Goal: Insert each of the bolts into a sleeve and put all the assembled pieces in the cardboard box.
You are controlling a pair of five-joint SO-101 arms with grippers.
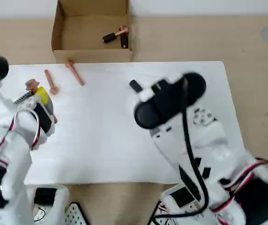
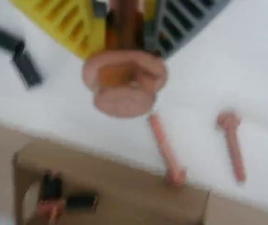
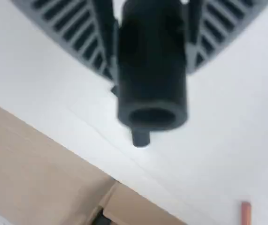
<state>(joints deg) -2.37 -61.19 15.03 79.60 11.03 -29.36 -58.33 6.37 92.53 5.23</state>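
Left gripper (image 2: 124,47) clamps copper flanged bolt (image 2: 124,86), head outward; right gripper (image 3: 152,70) clamps black tubular sleeve (image 3: 152,93), bore outward; pieces well apart

No legible txt, labels, nos. or signs on cardboard box (image 1: 96,56) or white mat (image 1: 105,140).

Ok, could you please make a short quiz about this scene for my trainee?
1. True or false: the left gripper holds a black sleeve.
2. How many bolts lie loose on the white mat?
3. Where are the assembled pieces? A) in the cardboard box; B) on the mat; C) beside the box.
Key: 1 false, it holds a bolt; 2 two; 3 A.
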